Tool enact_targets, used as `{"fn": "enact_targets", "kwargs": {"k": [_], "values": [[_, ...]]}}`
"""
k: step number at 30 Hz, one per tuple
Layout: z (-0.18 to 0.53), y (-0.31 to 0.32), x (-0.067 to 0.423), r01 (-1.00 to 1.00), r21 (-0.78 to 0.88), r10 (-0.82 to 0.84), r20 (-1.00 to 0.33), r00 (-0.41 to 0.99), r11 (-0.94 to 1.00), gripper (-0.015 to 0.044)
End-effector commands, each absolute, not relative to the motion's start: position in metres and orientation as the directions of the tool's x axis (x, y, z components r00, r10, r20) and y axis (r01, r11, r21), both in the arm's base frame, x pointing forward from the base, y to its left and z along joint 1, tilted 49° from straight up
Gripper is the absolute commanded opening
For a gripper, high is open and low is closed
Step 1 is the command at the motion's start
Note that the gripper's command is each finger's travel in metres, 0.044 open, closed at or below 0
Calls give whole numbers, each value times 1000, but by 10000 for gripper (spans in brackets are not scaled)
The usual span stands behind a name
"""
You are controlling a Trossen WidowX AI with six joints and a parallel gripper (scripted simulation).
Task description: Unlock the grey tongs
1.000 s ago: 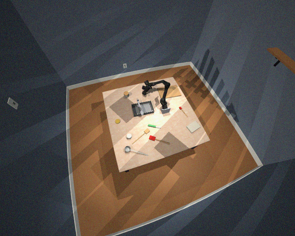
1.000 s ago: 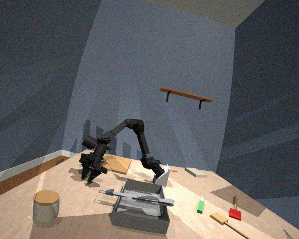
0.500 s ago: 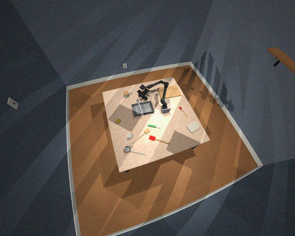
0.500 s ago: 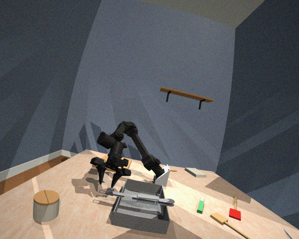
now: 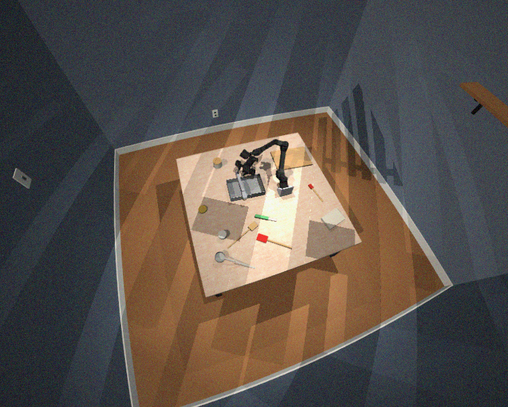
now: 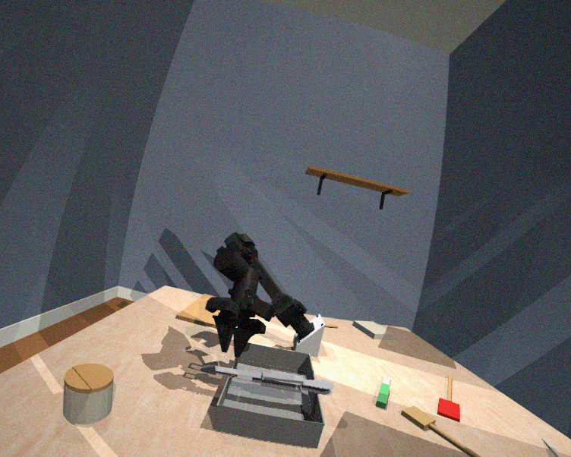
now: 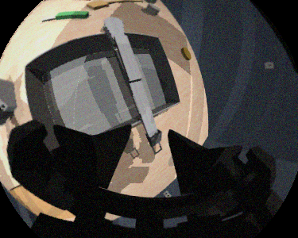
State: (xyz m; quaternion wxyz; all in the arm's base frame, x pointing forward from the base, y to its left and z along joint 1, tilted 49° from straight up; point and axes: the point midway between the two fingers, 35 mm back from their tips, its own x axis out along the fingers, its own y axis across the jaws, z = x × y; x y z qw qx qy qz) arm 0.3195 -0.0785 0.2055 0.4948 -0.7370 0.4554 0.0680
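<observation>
Grey tongs (image 6: pixel 266 377) lying shut across the rims of the roasting tin (image 6: pixel 268 421), hinge end with its small loop overhanging the tin's 9 o'clock side in the exterior view, tips overhanging at 3 o'clock. In the wrist view, running from 12 toward 6 o'clock over the tin (image 7: pixel 40 74), loop end (image 7: pixel 154 141) nearest the camera.

Gripper (image 6: pixel 232 350) hanging just above the tongs' hinge end, pointing down, fingers about half open with nothing between them, not touching the tongs. In the wrist view, two dark fingertips flanking the loop end, one at 9 and one at 3 o'clock of it, gap visible on both sides.

Wooden board (image 5: pixel 294 156) flat on the table (image 5: pixel 280 262) at 1 o'clock of the tin in the top view, beyond the arm's base (image 5: pixel 286 190), well apart from the tongs.

Elsewhere on the table: lidded jar (image 6: pixel 88 393) at 9 o'clock of the tin in the exterior view, green-handled tool (image 6: pixel 383 393) at 3 o'clock, red-headed spatula (image 6: pixel 448 407) and wooden spatula (image 6: pixel 418 417) further toward 3 to 4 o'clock. Wall shelf (image 6: pixel 357 181) at 1 o'clock, high above.
</observation>
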Motion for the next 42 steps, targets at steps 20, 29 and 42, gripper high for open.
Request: {"fn": "enact_targets", "kwargs": {"k": [20, 29, 42], "values": [[170, -42, 318, -840, -352, -631, -554, 543, -413, 260], [163, -48, 325, -840, -352, -630, -556, 542, -412, 260], [152, -61, 338, -841, -353, -630, -557, 541, -410, 260]]}}
